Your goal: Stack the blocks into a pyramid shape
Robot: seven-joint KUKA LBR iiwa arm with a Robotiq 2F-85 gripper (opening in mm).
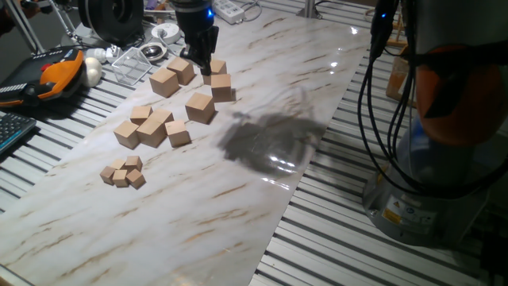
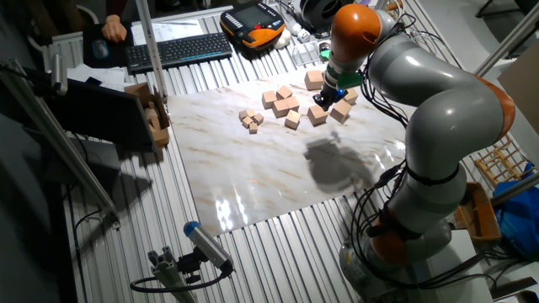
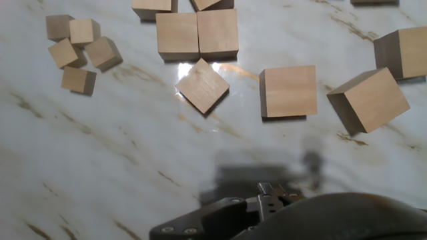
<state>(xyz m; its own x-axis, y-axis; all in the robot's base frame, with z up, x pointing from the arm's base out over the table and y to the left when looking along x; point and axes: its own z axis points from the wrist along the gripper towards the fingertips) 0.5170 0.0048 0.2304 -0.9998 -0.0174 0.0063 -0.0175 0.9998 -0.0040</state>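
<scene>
Several large tan blocks lie loose on the marble board: one [image 1: 164, 81] beside another [image 1: 182, 70] at the back left, one [image 1: 200, 106] nearer the middle, and one [image 1: 221, 86] with another [image 1: 216, 67] behind it. My gripper [image 1: 205, 70] hangs among these, just left of that last pair, its dark fingers reading as one mass. In the other fixed view the gripper [image 2: 324, 94] is above the same cluster. The hand view shows several large blocks [image 3: 288, 91] [image 3: 369, 100] ahead, and the hand's housing [image 3: 267, 203] and dark fingers at the bottom.
Medium cubes [image 1: 151, 127] sit in a group in front of the large ones, with a clump of tiny cubes [image 1: 123, 172] further out. A wire tray [image 1: 131, 63], an orange pendant [image 1: 55, 75] and a keyboard [image 1: 12, 131] lie off the board's left side.
</scene>
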